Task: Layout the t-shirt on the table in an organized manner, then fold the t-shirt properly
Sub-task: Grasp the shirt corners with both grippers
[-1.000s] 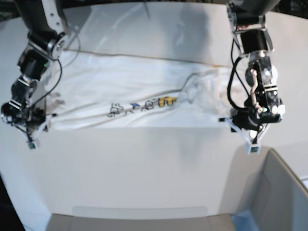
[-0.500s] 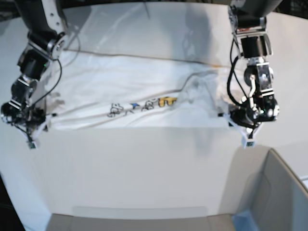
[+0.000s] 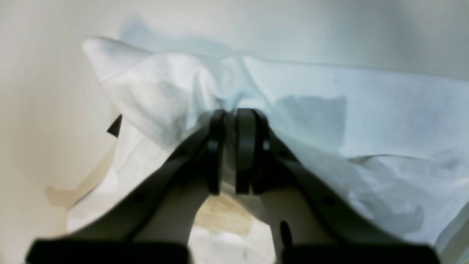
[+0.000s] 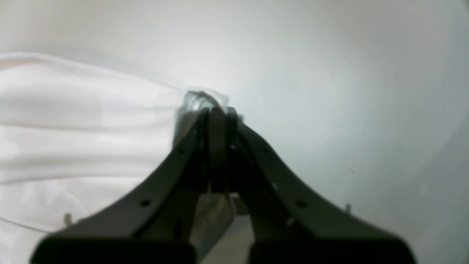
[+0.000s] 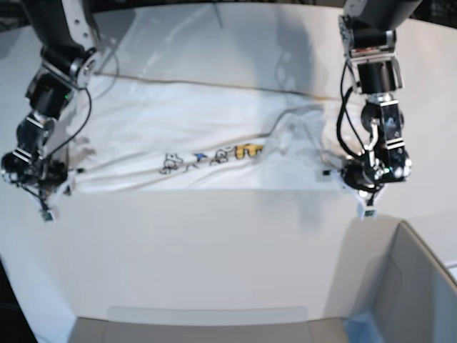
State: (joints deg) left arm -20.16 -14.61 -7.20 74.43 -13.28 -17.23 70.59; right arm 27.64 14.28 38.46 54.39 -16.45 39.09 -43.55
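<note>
White cloth short-sleeved t-shirt (image 5: 200, 143) with blue-yellow lettering lies stretched on large white smooth desk (image 5: 214, 250), long axis running left-right across the middle, parallel to desk's near edge. Left gripper (image 3: 231, 117) at one end of the shirt, jaws nearly together, pinching a cloth fold. Right gripper (image 4: 216, 113) clenched on the shirt's opposite end corner. Versus a second ago: left gripper narrowed from partly open and lowered onto the cloth; right arm unchanged.
</note>
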